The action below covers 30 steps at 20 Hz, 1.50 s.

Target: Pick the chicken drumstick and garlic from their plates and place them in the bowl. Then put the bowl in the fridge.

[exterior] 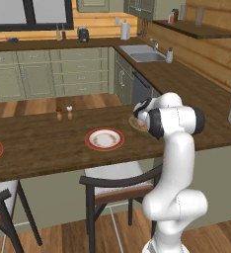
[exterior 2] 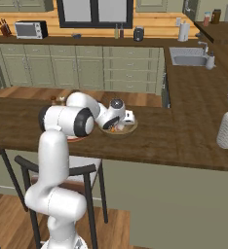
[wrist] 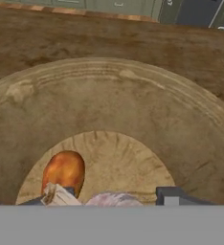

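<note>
Where arm hides bowl [exterior 2: 128, 129]: plate [exterior: 104, 139] nearby

Evenly and softly lit throughout, rendered flat, with no single strong light source to be made out. No glare on the dark wooden tabletop [exterior: 48, 143]; only faint, diffuse shading under chair seats. Coarse and slightly soft in both base views, small far things smeared. Blurrier up close in the hand view, bowl [wrist: 133, 110] grain smudged. No edge distortion noticeable.
</note>
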Tool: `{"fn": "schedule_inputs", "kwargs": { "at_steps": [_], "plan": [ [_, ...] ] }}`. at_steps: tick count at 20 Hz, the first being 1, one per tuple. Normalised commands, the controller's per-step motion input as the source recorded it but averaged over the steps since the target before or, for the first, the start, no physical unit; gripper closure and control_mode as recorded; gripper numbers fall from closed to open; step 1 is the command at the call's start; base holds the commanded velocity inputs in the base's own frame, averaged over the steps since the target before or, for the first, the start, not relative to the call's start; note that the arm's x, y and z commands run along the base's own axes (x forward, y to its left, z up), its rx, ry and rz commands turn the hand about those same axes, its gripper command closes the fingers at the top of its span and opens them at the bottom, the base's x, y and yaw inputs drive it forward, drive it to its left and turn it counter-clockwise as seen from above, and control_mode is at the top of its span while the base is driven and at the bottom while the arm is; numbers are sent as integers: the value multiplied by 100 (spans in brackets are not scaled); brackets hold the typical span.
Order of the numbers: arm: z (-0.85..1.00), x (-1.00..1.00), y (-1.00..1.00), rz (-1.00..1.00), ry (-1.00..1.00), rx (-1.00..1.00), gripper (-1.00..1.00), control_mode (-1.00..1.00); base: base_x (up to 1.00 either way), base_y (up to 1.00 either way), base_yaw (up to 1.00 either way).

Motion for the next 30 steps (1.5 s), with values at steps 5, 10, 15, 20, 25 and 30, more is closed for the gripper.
{"fn": "schedule_inputs", "kwargs": {
  "at_steps": [5, 10, 15, 20, 25, 30],
  "plan": [
    [26, -13, 0, 0, -8, 0, -100, -100, 0, 0, 0],
    [65, -65, -18, -9, -2, 0, -100, -100, 0, 0, 0],
    [78, -77, -40, -33, -3, 7, -100, -100, 0, 0, 0],
    [28, -40, -55, -43, 25, 21, -100, -100, 0, 0, 0],
    [87, -51, -46, -26, 8, 36, -100, -100, 0, 0, 0],
    [4, -16, -11, -5, 15, 33, -100, -100, 0, 0, 0]
  ]
}}
